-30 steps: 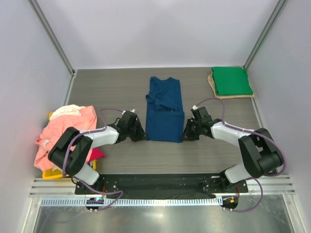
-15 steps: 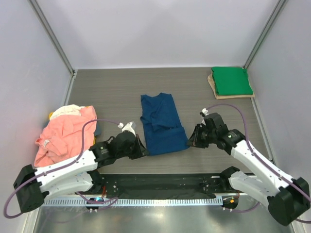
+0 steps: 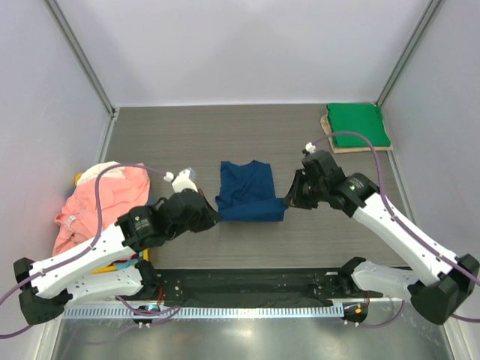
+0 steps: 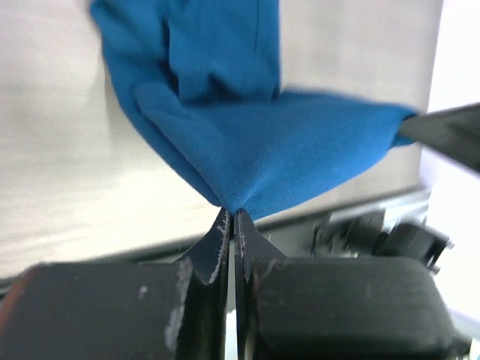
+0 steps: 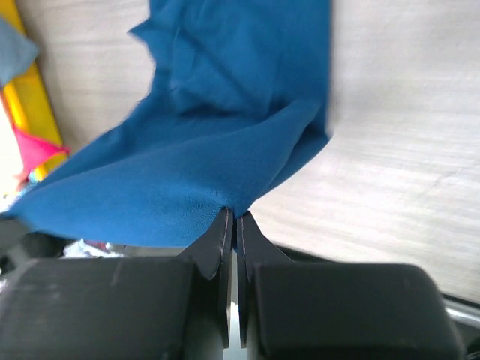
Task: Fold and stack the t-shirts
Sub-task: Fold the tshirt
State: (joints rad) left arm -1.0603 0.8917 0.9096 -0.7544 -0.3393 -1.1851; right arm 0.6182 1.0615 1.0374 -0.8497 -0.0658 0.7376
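A navy blue t-shirt [image 3: 250, 192] hangs stretched between my two grippers over the middle of the table, its far part lying on the surface. My left gripper [image 3: 214, 216] is shut on its near left corner, seen pinched in the left wrist view [image 4: 232, 214]. My right gripper [image 3: 288, 202] is shut on its near right corner, seen in the right wrist view [image 5: 234, 216]. A folded green t-shirt [image 3: 358, 124] lies on a folded tan t-shirt at the far right. A salmon pink t-shirt [image 3: 94, 204] with a cream-white one [image 3: 103, 170] is heaped at the left.
The folded tan t-shirt sits under the green shirt near the right wall. A yellow container [image 3: 79, 268] holds the heap at the left, with a bit of magenta cloth [image 5: 37, 150] beside it. Grey walls close three sides.
Both grippers have lifted the shirt's near edge and carried it toward the far side, so the shirt now looks shorter. Both arms have risen and extended.
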